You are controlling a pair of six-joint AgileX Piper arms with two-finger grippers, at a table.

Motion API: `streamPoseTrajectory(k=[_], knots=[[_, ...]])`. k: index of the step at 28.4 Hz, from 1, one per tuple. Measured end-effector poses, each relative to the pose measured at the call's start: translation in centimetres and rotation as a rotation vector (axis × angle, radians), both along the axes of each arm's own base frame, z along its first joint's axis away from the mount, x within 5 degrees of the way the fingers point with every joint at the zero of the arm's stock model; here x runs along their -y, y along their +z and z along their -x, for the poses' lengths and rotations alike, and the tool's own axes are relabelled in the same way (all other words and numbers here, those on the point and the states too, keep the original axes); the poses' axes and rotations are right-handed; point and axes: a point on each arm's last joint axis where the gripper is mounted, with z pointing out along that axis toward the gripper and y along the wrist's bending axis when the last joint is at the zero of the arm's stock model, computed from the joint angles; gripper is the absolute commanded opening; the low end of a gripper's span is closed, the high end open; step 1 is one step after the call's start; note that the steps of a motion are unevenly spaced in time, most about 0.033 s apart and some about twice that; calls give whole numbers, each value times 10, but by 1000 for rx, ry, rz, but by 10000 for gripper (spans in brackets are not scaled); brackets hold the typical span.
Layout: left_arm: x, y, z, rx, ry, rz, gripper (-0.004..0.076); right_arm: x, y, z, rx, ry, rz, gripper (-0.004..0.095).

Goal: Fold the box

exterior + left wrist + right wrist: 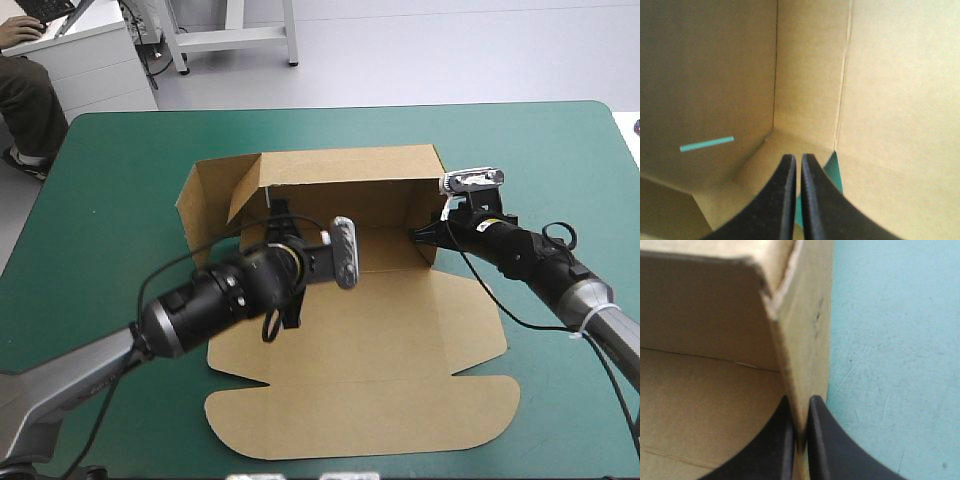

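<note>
One brown box, its lid flat behind the wrists, two grippers, right gripper pinching the raised side wall's edge, bare teal-green cover beside it, left gripper fingers pressed together, inner corner just ahead.

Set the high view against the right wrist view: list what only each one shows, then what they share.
Only the high view: the whole box, its lid lying flat toward the table's near edge, its left wall flared outward, and the left gripper reaching toward the far left corner. Only the right wrist view: a close look at the right gripper's fingers, all but shut on the box's right wall, the board between them. Both: the right gripper, that raised right wall, the brown floor inside it and the teal-green cover outside it.
</note>
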Motion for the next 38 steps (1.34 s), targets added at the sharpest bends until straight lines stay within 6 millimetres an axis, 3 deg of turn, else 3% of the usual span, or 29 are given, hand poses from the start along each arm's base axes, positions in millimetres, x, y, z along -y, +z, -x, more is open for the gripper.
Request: streamPoseTrajectory(k=[2, 5, 7, 13, 20, 24, 27, 34, 38], knots=[[-17, 23, -16, -67, 107, 82, 13, 0, 0, 0, -2, 1, 0, -15], [-66, 73, -51, -106, 385, 348, 13, 0, -1, 1, -10, 7, 2, -15], [-84, 83, -62, -113, 474, 445, 13, -1, -1, 1, -15, 10, 2, -15], [-140, 91, -88, -185, 680, 680, 13, -1, -1, 2, -32, 20, 3, -15], [-211, 92, -103, -186, 896, 865, 13, -1, -1, 3, -52, 25, -1, -15], [-246, 76, -107, -215, 1010, 948, 6, -1, -1, 3, -59, 20, -9, -15], [-264, 47, -108, -277, 1088, 981, 0, -1, -1, 3, -63, 20, -9, -15], [-293, -26, -103, -356, 1296, 1058, 0, -1, -1, 4, -73, 26, -9, -14], [-304, -45, -98, -372, 1346, 1115, 0, -3, 4, 4, -96, 47, -10, -14]])
